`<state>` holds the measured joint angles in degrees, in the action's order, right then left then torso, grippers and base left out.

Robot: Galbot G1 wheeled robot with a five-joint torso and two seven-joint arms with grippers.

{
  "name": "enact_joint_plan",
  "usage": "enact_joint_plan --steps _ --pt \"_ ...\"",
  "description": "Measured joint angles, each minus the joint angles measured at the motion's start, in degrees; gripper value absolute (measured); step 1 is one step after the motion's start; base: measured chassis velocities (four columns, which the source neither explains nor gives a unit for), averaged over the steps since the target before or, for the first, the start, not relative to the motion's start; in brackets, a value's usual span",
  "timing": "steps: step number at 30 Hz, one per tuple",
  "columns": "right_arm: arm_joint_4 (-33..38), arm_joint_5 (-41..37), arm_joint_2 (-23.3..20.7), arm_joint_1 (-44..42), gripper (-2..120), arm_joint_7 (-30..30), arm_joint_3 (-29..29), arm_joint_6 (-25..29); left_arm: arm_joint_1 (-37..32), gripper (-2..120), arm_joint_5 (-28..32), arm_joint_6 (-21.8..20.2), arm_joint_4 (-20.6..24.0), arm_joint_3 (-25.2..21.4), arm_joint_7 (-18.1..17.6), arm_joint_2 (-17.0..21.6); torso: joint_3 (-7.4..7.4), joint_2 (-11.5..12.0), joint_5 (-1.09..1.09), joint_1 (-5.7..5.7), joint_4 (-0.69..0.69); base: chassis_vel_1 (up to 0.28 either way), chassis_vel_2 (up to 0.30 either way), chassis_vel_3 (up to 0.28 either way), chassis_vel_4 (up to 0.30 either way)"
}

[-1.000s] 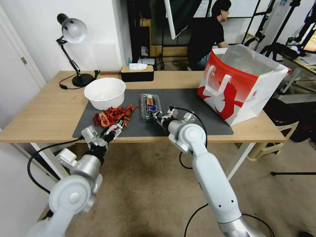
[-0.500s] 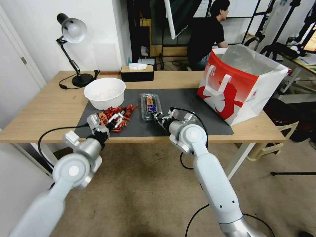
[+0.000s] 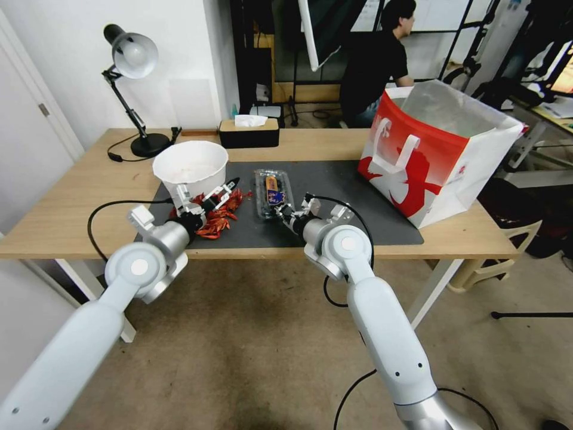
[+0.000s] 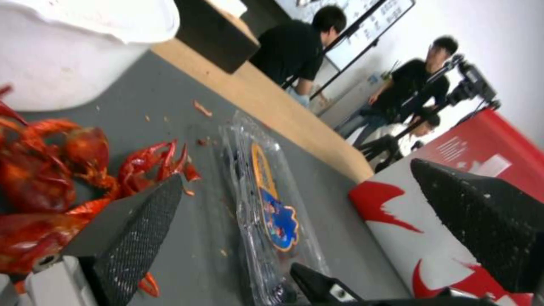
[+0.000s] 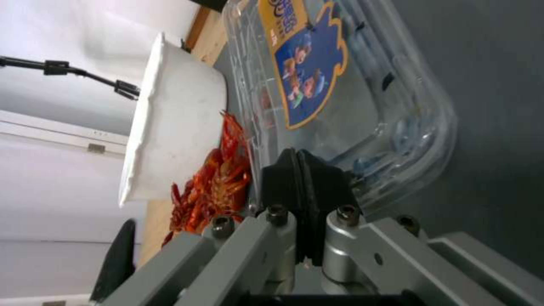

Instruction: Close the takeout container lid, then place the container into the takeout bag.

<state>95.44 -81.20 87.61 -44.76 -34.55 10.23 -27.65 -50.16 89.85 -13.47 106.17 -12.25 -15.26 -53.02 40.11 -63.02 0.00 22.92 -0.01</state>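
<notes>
The takeout container [image 3: 272, 192] is a clear clamshell lying on the grey mat [image 3: 346, 179], its labelled lid [image 5: 306, 72] down flat over the tray. My right gripper [image 3: 285, 213] sits at the container's near end, its black pads [image 5: 300, 182] pressed together on the rim. My left gripper [image 3: 208, 190] hovers open over a pile of red crayfish [image 3: 218, 210], left of the container [image 4: 266, 212]. The red-and-white takeout bag [image 3: 430, 161] stands open at the table's right end, also seen past the left gripper's finger [image 4: 453, 212].
A large white bowl [image 3: 191, 167] stands on the mat behind the crayfish. A desk lamp [image 3: 134, 89] and a black tissue box [image 3: 249, 132] stand at the table's back. Bare mat lies between container and bag.
My left arm has swung forward from the table's front edge to above the crayfish, closer to the container, with its fingers open. The right gripper and the container have stayed put.
</notes>
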Motion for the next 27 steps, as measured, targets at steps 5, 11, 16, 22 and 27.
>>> enact_joint_plan --steps 5,11,16,22,27 --pt "0.0 0.1 -0.1 -0.1 0 0.0 0.1 -0.1 2.2 100 0.0 -0.8 -1.8 2.4 -0.8 -0.3 0.0 0.0 0.0 0.0 0.0 0.0 0.0 0.0 0.0" --pt "0.2 0.1 -0.2 -0.3 0 0.1 0.1 -0.1 5.3 100 -0.6 -1.6 -4.6 5.7 -1.7 -0.7 0.0 0.0 -0.01 0.0 0.01 0.0 0.0 0.0 0.0" --pt "0.9 0.1 -0.4 -0.8 0 0.0 0.2 -0.4 9.9 100 -2.4 -3.0 -10.0 9.8 -1.8 -1.7 0.0 0.0 0.0 0.0 0.0 0.0 0.0 0.0 0.0" --pt "1.4 0.1 -0.7 -0.8 0 -0.2 0.1 -0.6 12.7 100 -4.4 -6.3 -13.9 11.8 -1.0 -3.1 0.0 0.0 -0.01 0.0 0.02 0.0 0.0 0.0 0.0" --pt "1.3 0.0 -0.9 -0.8 0 -0.2 0.1 -0.7 14.7 100 -4.7 -6.0 -15.7 13.2 -1.0 -3.8 0.0 0.0 0.0 0.0 0.01 0.0 0.0 0.0 0.0"
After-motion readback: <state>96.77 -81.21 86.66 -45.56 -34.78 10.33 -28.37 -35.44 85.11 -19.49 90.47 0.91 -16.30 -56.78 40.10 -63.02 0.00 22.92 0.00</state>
